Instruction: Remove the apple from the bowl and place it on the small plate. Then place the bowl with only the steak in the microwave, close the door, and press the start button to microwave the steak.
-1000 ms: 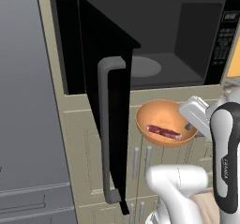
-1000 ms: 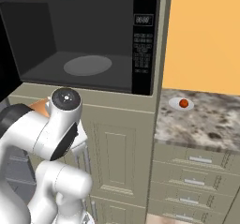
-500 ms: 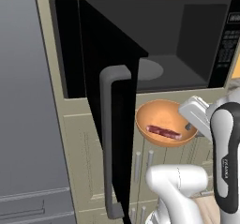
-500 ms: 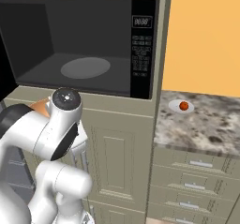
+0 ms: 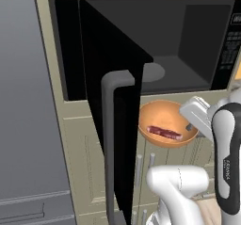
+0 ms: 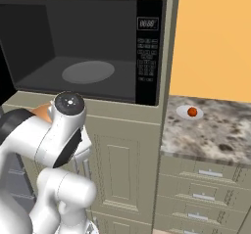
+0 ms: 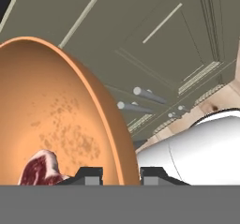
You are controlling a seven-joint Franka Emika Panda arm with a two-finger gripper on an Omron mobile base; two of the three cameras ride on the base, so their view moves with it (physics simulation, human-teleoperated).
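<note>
The whole view has drawn closer to the microwave (image 5: 188, 45) — my base moved, not the things. The door (image 5: 113, 125) stands open at left. My hand (image 7: 121, 175) is clamped on the bowl (image 5: 165, 124) rim, steak (image 5: 164, 132) inside, below the cavity — the apple (image 6: 192, 111) sits on the plate (image 6: 182, 112) on the counter (image 6: 215, 135).

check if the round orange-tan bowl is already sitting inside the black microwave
No, the orange-tan bowl with the steak hangs below the microwave cavity, held at its rim by the gripper.

Microwave (image 6: 88, 57) control panel (image 6: 147, 52) carries a small display of pale digits, too blurred to read, button captions beneath likewise illegible, small pale lettering on robot arm (image 5: 226, 163) forearm, not decipherable
</note>
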